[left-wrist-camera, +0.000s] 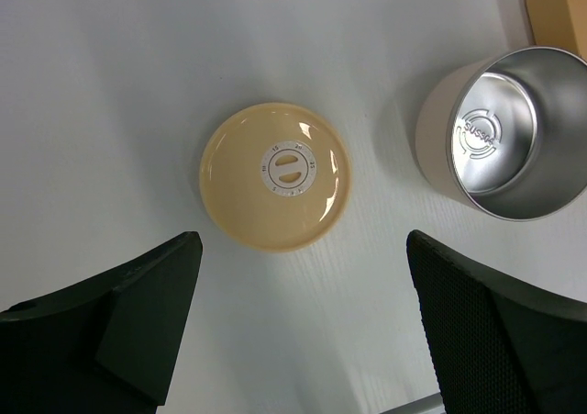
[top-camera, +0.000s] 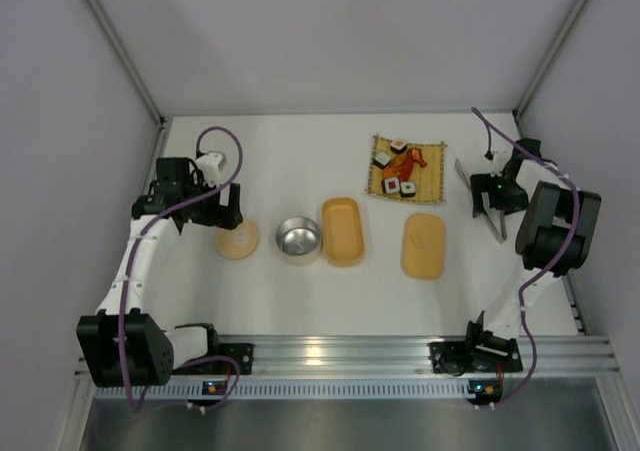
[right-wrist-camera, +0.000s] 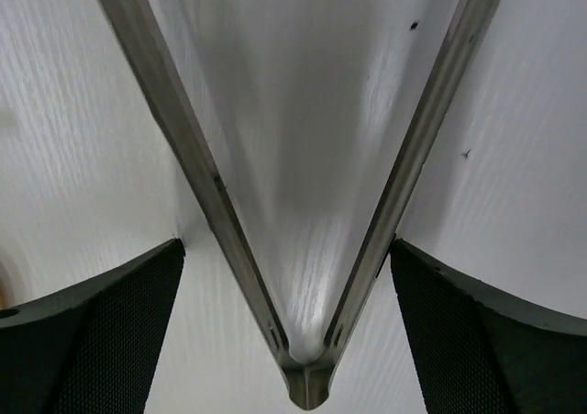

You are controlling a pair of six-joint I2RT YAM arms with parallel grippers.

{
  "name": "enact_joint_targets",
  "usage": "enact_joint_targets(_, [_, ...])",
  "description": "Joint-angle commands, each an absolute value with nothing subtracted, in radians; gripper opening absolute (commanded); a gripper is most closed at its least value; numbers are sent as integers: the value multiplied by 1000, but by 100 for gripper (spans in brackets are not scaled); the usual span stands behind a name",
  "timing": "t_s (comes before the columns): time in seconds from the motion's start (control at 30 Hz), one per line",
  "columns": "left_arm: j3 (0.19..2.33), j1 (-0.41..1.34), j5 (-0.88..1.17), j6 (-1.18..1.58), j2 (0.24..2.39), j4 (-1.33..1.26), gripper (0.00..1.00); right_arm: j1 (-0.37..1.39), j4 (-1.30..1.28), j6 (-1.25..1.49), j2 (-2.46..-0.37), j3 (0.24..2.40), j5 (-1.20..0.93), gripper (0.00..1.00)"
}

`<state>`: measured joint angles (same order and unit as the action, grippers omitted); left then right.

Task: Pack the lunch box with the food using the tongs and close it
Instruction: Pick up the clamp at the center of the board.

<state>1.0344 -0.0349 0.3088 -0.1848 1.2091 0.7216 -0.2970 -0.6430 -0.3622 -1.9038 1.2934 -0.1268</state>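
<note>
The tongs (right-wrist-camera: 417, 139) lie flat on the white table at the far right as a grey metal V, its joined end (right-wrist-camera: 307, 386) nearest the wrist camera. My right gripper (right-wrist-camera: 286, 249) straddles them near that end, jaws open. Its right finger (right-wrist-camera: 477, 331) is up against one arm and the left finger (right-wrist-camera: 101, 331) stands apart from the other. From above, the tongs (top-camera: 466, 178) poke out past the right gripper (top-camera: 492, 203). The orange-tan lunch box (top-camera: 343, 231) sits open mid-table, its oval lid (top-camera: 423, 245) to its right. The food (top-camera: 400, 166) rests on a bamboo mat. My left gripper (left-wrist-camera: 304, 249) hangs open and empty.
A round tan lid (left-wrist-camera: 275, 175) lies just beyond the left fingers, and a steel cup (left-wrist-camera: 504, 134) stands to its right, between that lid and the lunch box. The bamboo mat (top-camera: 376, 189) is behind the box. Walls enclose the table on three sides.
</note>
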Motion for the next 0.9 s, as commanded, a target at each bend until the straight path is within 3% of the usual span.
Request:
enact_joint_targets(0.0, [1048, -32, 301, -180, 1218, 661, 98, -281, -552, -333, -1950, 1361, -164, 92])
enact_joint_targets(0.3, [1057, -34, 285, -167, 1262, 630, 98, -258, -558, -319, -2006, 1420, -172, 83])
enact_joint_targets(0.6, [1060, -32, 282, -156, 1249, 640, 98, -259, -583, -344, -1936, 1370, -209, 45])
enact_joint_targets(0.87, [1063, -34, 279, -155, 1197, 663, 98, -284, -748, -374, -1744, 1419, -299, 36])
